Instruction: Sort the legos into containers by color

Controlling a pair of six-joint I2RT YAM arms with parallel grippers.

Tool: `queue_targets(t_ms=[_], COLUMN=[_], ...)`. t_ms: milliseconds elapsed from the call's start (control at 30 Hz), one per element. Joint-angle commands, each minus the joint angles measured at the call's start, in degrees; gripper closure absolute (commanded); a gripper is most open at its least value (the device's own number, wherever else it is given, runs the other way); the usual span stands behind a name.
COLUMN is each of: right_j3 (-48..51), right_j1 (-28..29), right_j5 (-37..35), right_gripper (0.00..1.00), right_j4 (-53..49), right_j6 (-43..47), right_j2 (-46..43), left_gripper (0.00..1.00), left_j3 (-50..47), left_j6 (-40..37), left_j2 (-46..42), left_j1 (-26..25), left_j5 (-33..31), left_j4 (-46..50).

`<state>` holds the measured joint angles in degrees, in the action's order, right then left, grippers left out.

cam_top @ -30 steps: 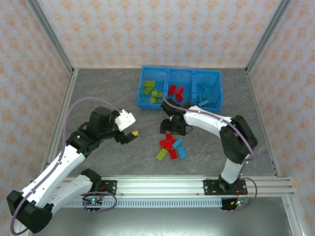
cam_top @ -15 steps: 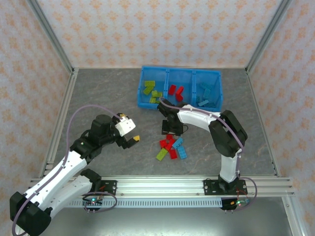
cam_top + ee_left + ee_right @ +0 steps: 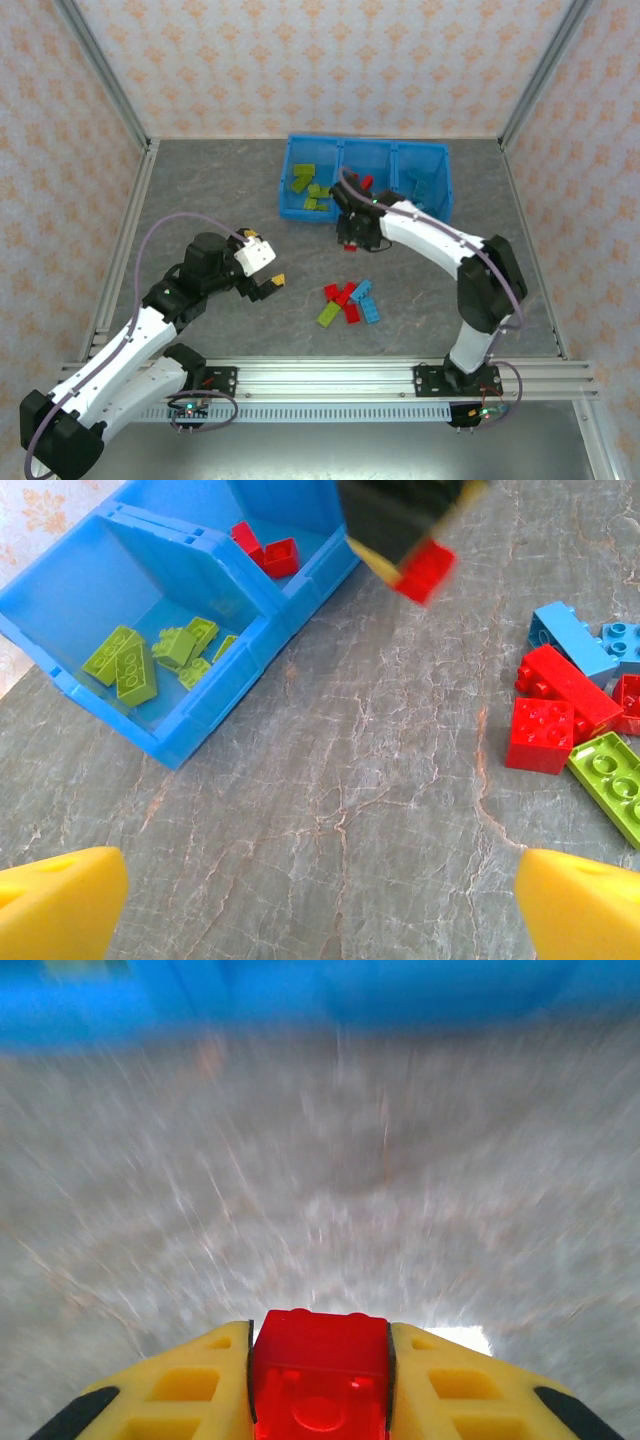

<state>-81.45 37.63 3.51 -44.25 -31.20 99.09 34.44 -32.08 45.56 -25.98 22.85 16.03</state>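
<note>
**Red brick lifted off the pile, close to the bin**

Since half a second ago, up and away from the loose pile [image 3: 350,303] with the right gripper [image 3: 349,240], now just short of the near wall of the blue bin [image 3: 320,150], in front of the middle compartment. No real change on the left side over the same interval.

Clamped between the right gripper's yellow fingers [image 3: 180,1392]: one red brick [image 3: 320,1372], filling the gap and touching both inner faces. Held clear of the grey table [image 3: 220,190], with the bin a blue blur across the top of the right wrist view. From the left wrist, the same brick poking out under a dark blurred gripper, near the bin's front edge by the middle compartment.

Left gripper [image 3: 271,284] spread wide, a yellow fingertip [image 3: 60,905] in each lower corner of its own view and nothing between them but bare table. Parked to the left of the pile, apart from it.

In the bin: yellow-green bricks [image 3: 150,658] in the left compartment, red bricks [image 3: 266,550] in the middle one, light blue bricks [image 3: 416,188] in the right one.

Left on the table in the pile: a light blue piece [image 3: 568,640], a long red piece [image 3: 565,685], a square red piece [image 3: 540,735] and a yellow-green piece [image 3: 610,780], lying against one another.
</note>
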Motion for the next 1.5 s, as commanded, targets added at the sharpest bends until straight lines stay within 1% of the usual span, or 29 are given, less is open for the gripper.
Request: queue_targets(t_ms=[0, 67, 200, 333, 400, 500, 567, 633, 700, 800, 867, 900, 967, 1067, 1167, 1267, 1367, 1467], right_j3=[-5.75, -8.99, -18.16, -29.25, -34.84, -39.8, -39.95, -37.88, -33.56, -24.14, -16.0, -12.41, -4.98, 1.26, 4.77, 6.02, 5.45, 4.9], right_j1=[-3.1, -5.3, -9.57, -11.89, -12.55, -12.95, -13.09, -13.09, -13.1, -13.04, -13.11, -13.1, -12.98, -13.1, -13.08, -13.06, -13.08, -13.1], right_j5=[-9.86, -11.86, -10.29, -6.6, -5.7, -5.96, -6.48, -6.67, -5.76, -1.85, 1.17, 2.42, 3.35, 0.07, -1.12, -1.29, -1.57, -1.15], right_gripper=[0.69, 0.69, 0.69, 0.67, 0.62, 0.46, 0.44, 0.43, 0.43, 0.42, 0.38, 0.37, 0.32, 0.25, 0.18, 0.14, 0.14, 0.14], right_j4=[1.11, 3.45, 5.97, 4.43, 2.18, -0.45, -0.84, -0.72, -0.04, 2.0, 3.99, 4.83, 6.01, 4.49, 3.4, 2.56, 1.98, 2.49], right_j6=[4.68, 6.99, 9.7, 10.55, 10.31, 9.99, 10.02, 10.22, 10.27, 10.43, 10.53, 10.84, 11.42, 11.6, 12.54, 13.21, 13.21, 13.27], right_j2=[-0.84, 2.1, 11.63, 20.97, 24.49, 26.42, 25.0, 22.28, 18.17, 9.71, 2.18, -0.96, -8.12, -15.74, -19.98, -21.15, -20.48, -19.61], left_gripper=[0.0, 0.0, 0.0, 0.0, 0.0, 0.0, 0.0, 0.0, 0.0, 0.0, 0.0, 0.01, 0.01, 0.02, 0.03, 0.05, 0.06, 0.08], left_j3=[0.32, 0.78, 0.77, 0.46, 0.38, 0.3, 0.2, 0.27, 0.83, 1.65, 2.71, 3.53, 6.38, 9.95, 11.56, 12.86, 17.0, 21.76], left_j6=[-1.59, -1.67, -1.5, -1.37, -1.15, -0.32, 0.24, 0.54, 1.15, 3.07, 3.79, 3.79, 2.27, 2.19, 4.93, 5.51, 5.86, 7.96], left_j2=[0.98, 1.75, 2.77, 3.21, 3.5, 3.62, 3.97, 4.5, 4.96, 5.0, 5.26, 5.69, 7.65, 12.37, 17.55, 23.36, 30.64, 37.97], left_j1=[-0.13, -0.13, -0.12, -0.15, -0.2, -0.17, -0.17, -0.28, -0.3, -0.3, -0.91, -1.88, -6.05, -11.01, -13.86, -16.12, -17.65, -17.79], left_j5=[2.01, 2.22, 1.94, 1.41, 0.76, -0.15, -0.35, -0.34, -0.34, -0.41, 1.57, 1.9, 1.45, 1.72, 2.45, 1.88, 1.82, 1.27], left_j4=[-0.49, -0.01, -0.18, 0.05, 0.1, -0.27, -0.74, -1.05, -0.83, -0.66, 0.66, 1.74, 5.35, 7.74, 4.63, 2.03, 4.22, 7.27])
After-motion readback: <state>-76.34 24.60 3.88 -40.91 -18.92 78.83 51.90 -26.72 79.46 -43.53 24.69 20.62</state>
